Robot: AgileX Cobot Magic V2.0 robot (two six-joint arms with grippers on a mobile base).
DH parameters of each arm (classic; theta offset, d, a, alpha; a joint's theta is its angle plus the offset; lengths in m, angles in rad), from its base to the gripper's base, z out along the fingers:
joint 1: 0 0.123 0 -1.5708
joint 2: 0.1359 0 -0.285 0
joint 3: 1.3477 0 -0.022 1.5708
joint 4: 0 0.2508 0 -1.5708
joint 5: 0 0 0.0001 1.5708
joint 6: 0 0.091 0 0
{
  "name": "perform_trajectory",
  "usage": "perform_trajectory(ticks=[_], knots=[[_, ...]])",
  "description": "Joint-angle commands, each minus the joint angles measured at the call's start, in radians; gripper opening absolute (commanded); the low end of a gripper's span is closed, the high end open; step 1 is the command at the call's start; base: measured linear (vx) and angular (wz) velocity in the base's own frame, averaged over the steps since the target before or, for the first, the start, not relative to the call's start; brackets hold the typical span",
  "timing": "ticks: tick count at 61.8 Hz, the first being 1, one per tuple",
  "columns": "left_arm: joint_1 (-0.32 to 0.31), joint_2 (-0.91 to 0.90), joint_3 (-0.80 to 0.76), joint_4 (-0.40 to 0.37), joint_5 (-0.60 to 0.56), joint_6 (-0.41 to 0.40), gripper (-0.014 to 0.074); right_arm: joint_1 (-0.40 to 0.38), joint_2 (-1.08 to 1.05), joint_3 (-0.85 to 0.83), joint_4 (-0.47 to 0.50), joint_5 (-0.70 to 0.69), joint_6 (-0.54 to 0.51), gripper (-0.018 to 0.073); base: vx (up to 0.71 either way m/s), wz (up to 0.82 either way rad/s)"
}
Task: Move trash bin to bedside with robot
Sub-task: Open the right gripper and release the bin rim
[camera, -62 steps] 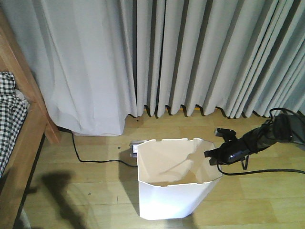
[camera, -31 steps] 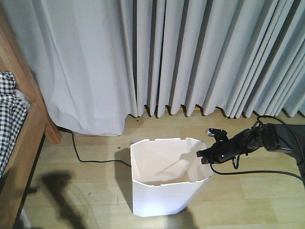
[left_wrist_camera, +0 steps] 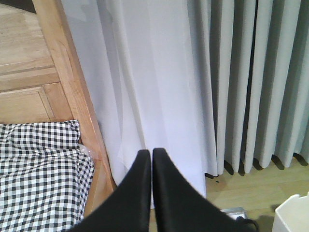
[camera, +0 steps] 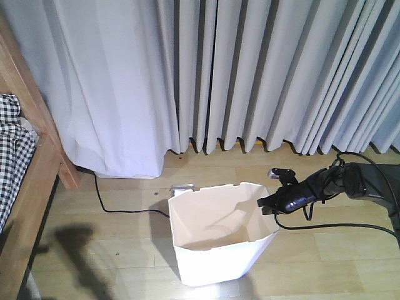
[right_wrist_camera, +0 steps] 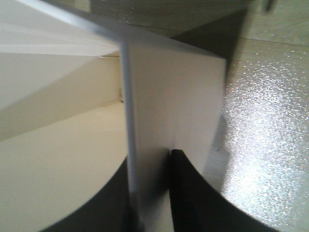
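The white faceted trash bin (camera: 219,256) stands on the wood floor, tilted a little, its cream inside showing. My right gripper (camera: 265,205) on its slim black arm is shut on the bin's right rim. In the right wrist view the bin wall (right_wrist_camera: 174,92) sits between the right gripper's (right_wrist_camera: 150,162) two black jaws. The bed (camera: 25,187), with its wooden frame and checkered bedding (camera: 12,144), lies at the far left, apart from the bin. My left gripper (left_wrist_camera: 150,154) is shut and empty, raised, facing the bed frame (left_wrist_camera: 72,92) and the curtain. A bin corner (left_wrist_camera: 293,215) shows at lower right.
Grey curtains (camera: 250,75) hang along the back wall down to the floor. A black cable (camera: 119,209) runs across the floor to a grey power strip (camera: 183,187) just behind the bin. More black cable (camera: 350,226) trails from the right arm.
The right gripper has dragged the bin a little to the left, towards the bed. The bin has turned slightly and the power strip behind it shows again.
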Motion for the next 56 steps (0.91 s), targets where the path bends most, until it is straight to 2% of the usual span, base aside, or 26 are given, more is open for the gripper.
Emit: perform_trajectory(ticks=[1, 16, 37, 46, 56], knots=[[-0.006, -0.009, 0.028, -0.004, -0.074, -0.008, -0.0006, -0.005, -0.079, -0.026, 0.079, 0.126, 0.009, 0.015, 0.0, 0.0], [-0.006, -0.009, 0.028, -0.004, -0.074, -0.008, -0.0006, -0.005, -0.075, -0.026, 0.074, 0.13, 0.011, 0.0252, 0.0, 0.0], [-0.006, -0.009, 0.028, -0.004, -0.074, -0.008, -0.0006, -0.014, -0.075, -0.026, 0.07, 0.129, 0.012, 0.0267, 0.0, 0.0], [-0.006, -0.009, 0.028, -0.004, -0.074, -0.008, -0.0006, -0.034, -0.075, -0.026, 0.058, 0.14, 0.046, 0.027, 0.0, 0.0], [-0.006, -0.009, 0.028, -0.004, -0.074, -0.008, -0.0006, -0.048, -0.075, -0.026, 0.001, 0.133, 0.067, 0.0337, 0.0, 0.0]])
